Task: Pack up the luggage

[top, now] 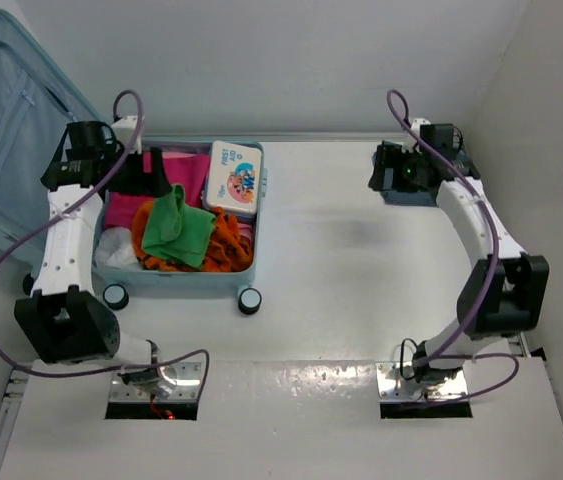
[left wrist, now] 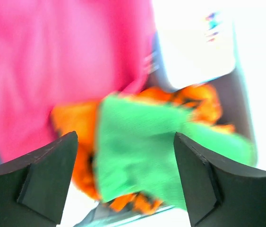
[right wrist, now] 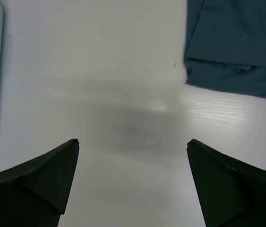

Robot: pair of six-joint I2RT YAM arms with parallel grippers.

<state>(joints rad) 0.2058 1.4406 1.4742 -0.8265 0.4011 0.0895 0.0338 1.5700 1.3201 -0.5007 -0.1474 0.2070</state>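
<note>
**A:** Luggage (top: 176, 281) is lying open on the left of the tabletop (top: 341, 250), lid leaning back. It is holding a pink garment (top: 186, 175), a green cloth (top: 181, 228), orange fabric (top: 226, 245) and a first-aid tin (top: 235, 180).

**B:** What are the tools doing?

**A:** The left tool (left wrist: 124, 137) is hovering over the clothes, spread and gripping nothing. The right tool (right wrist: 133, 142) is hanging spread over bare tabletop, just beside a dark teal garment (right wrist: 236, 42).

**B:** So which step is this?

**A:** I am judging it as a pause between items. Next, the right tool is likely needing to shift onto the teal garment, pinch it and carry it across.
</note>
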